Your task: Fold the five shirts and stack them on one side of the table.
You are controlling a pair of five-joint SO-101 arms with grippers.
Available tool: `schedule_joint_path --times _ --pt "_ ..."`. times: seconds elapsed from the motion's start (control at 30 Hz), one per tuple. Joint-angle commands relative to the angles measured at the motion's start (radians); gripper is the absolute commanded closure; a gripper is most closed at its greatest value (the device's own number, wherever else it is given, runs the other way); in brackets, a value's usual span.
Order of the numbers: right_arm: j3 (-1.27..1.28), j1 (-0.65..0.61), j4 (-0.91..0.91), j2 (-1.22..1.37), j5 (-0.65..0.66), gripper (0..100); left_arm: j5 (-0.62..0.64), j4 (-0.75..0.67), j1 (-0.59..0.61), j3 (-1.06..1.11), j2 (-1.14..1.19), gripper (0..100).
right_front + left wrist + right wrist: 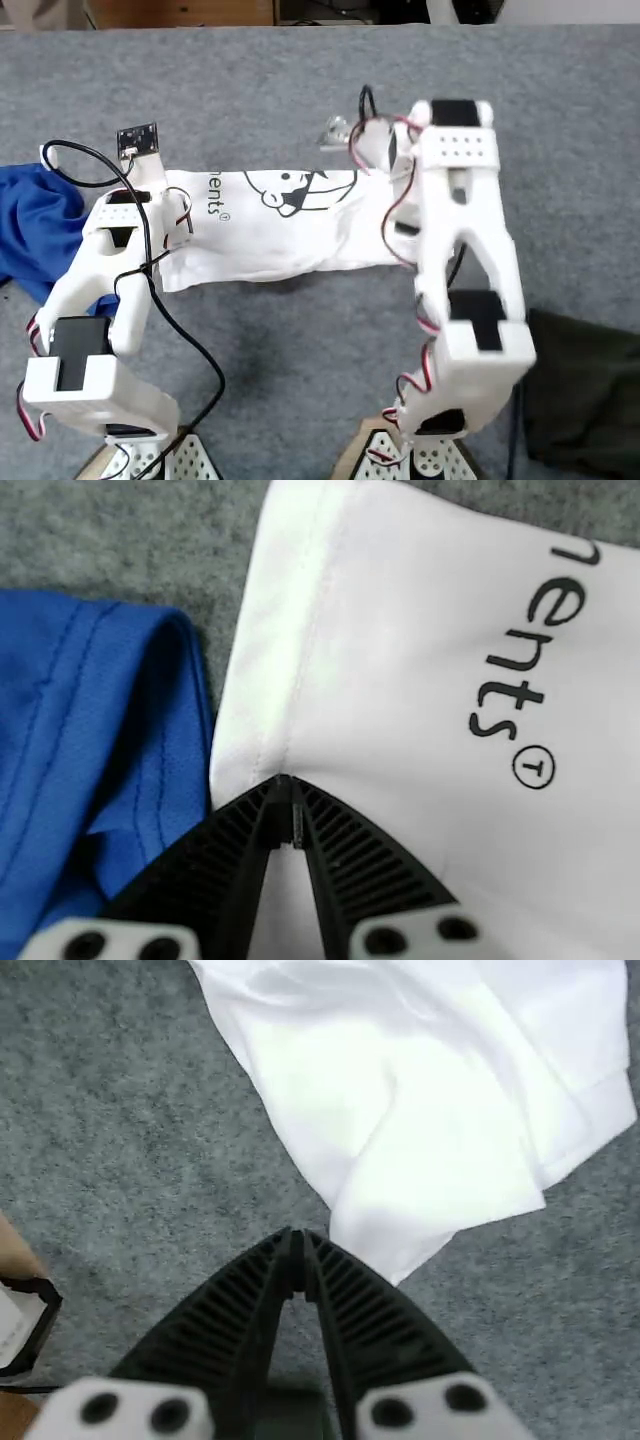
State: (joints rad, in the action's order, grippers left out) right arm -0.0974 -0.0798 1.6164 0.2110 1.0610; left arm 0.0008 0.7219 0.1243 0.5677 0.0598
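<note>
Though rumpled, white black-printed shirt (290, 230) in long band; left fingers (225, 855), right fingers (230, 1310) closed.

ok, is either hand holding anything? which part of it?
Right hand is shut on nothing, above the grey carpet. Left hand is shut at the printed white shirt, by its edge; whether it pinches cloth cannot be told.

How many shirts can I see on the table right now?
3. A white shirt lies in the middle, a blue shirt is bunched at the left edge, and a dark green shirt sits at the right edge. Others may be hidden.
</note>
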Motion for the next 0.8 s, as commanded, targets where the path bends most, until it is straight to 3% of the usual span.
schedule_joint_path --times 0.0,0.13,0.33,0.57,0.77 --pt "0.193 -0.013 -0.137 -0.122 -0.014 99.3 0.0 -0.015 0.006 -0.006 -0.042 98" --pt "0.265 0.01 -0.298 -0.091 -0.014 99.0 0.0 -0.015 0.006 -0.006 -0.042 98" --pt "0.119 0.09 -0.428 0.097 -0.006 99.0 0.0 -0.015 0.006 -0.006 -0.042 98" --pt "-0.18 0.16 -0.42 0.306 -0.006 99.0 0.0 -0.015 0.006 -0.006 -0.042 98" --pt "-0.325 0.056 -0.241 0.291 -0.006 99.2 0.0 -0.015 0.006 -0.006 -0.042 98"
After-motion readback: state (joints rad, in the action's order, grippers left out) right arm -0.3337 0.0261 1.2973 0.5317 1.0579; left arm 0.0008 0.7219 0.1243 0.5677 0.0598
